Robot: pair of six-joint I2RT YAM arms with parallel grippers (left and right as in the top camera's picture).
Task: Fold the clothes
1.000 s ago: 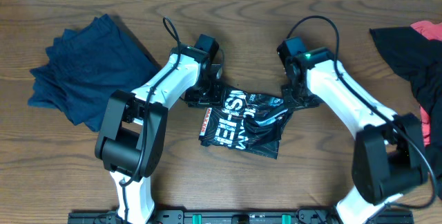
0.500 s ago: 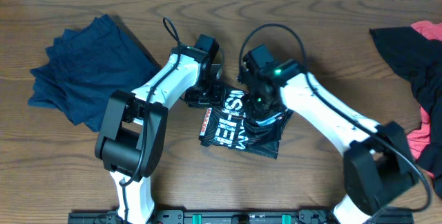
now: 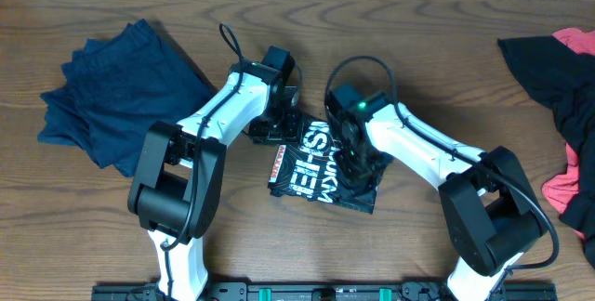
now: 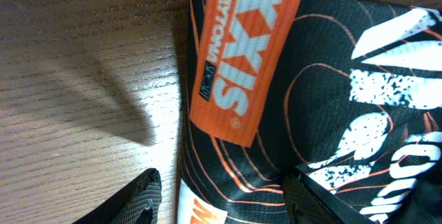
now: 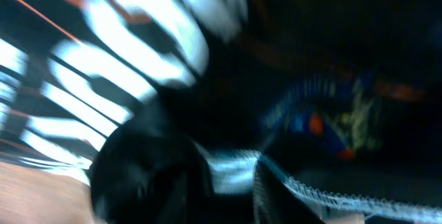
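Note:
A black garment [image 3: 311,173] with white lettering and orange lines lies crumpled at the table's centre. My left gripper [image 3: 279,132] sits at its upper left corner. In the left wrist view its fingers [image 4: 221,186] are apart, with the garment's edge [image 4: 311,79] and an orange label between them. My right gripper [image 3: 358,163] is over the garment's right half. The right wrist view is blurred; its fingers [image 5: 231,175] are still apart, with a pale strip of the garment [image 5: 138,37] between them.
A folded dark blue garment [image 3: 116,92] lies at the far left. A black garment [image 3: 548,78] and a red one [image 3: 569,185] lie heaped at the right edge. Bare wooden table [image 3: 446,69] surrounds the centre garment.
My right gripper has moved left and towards the front, from the garment's upper right corner onto its middle, and more of the lettering now shows. The left arm has not moved.

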